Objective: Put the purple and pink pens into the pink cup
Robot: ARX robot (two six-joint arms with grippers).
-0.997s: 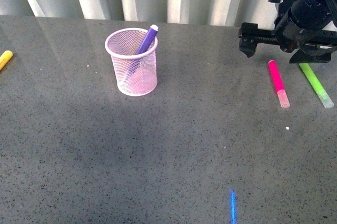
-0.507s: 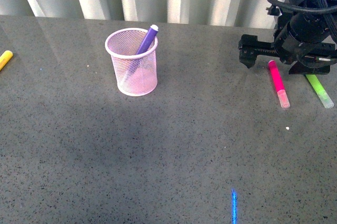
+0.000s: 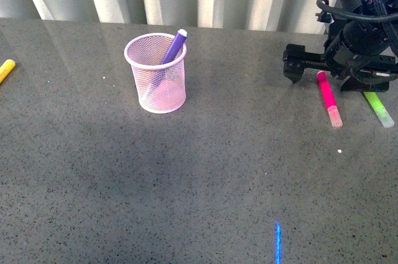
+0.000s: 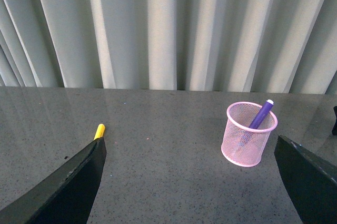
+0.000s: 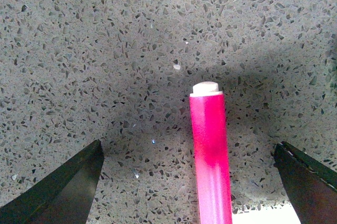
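The pink cup [image 3: 163, 93] stands upright at the back left of the grey table, and the purple pen [image 3: 175, 45] leans inside it with its tip above the rim. On the right the pink pen [image 3: 328, 99] lies flat. My right gripper [image 3: 326, 77] hangs open low over its far end, one finger on each side. In the right wrist view the pink pen [image 5: 209, 150] lies between the open fingers of that gripper [image 5: 188, 153], untouched. My left gripper [image 4: 189, 142] is open and empty, facing the pink cup [image 4: 242, 145] and purple pen [image 4: 261, 114].
A lime-green marker [image 3: 377, 105] lies just right of the pink pen, partly under the right arm. A yellow marker [image 3: 5, 69] rests at the far left edge and also shows as the yellow marker [image 4: 99, 130] in the left wrist view. Pleated curtains back the table.
My right gripper has come down and slightly nearer, settling around the far end of the pink pen and covering more of the green marker. Cup and pens have not moved.
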